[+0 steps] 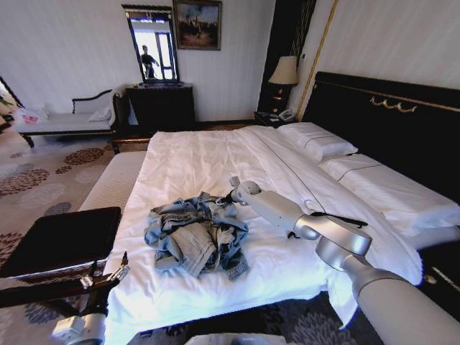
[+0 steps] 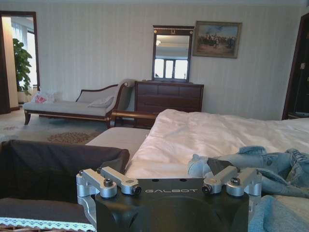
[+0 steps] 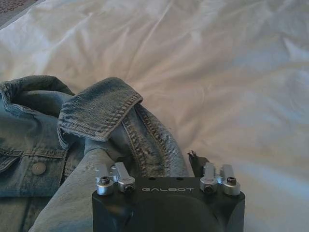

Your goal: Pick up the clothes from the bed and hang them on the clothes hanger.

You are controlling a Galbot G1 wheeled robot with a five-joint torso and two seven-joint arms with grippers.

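The clothes, a crumpled light-blue denim jacket [image 1: 196,235], lie on the white duvet of the bed [image 1: 201,154] near its front edge. My right gripper [image 1: 228,195] is at the jacket's far right edge. In the right wrist view it [image 3: 159,162] is open and straddles a fold of the jacket [image 3: 96,111] by the collar, with one black fingertip [image 3: 197,159] resting on the duvet [image 3: 217,72]. A thin black clothes hanger [image 1: 345,218] lies on the bed, partly hidden behind my right forearm. My left gripper [image 1: 117,269] waits open and low at the bed's front left corner, facing the far wall.
A black tray-like table [image 1: 57,241] stands in front of the bed's left corner. A white-cushioned bench [image 1: 115,180] runs along the bed's left side. Pillows [image 1: 316,140] lie by the black headboard. A dark dresser [image 1: 162,108] and a chaise [image 1: 65,118] stand by the far wall.
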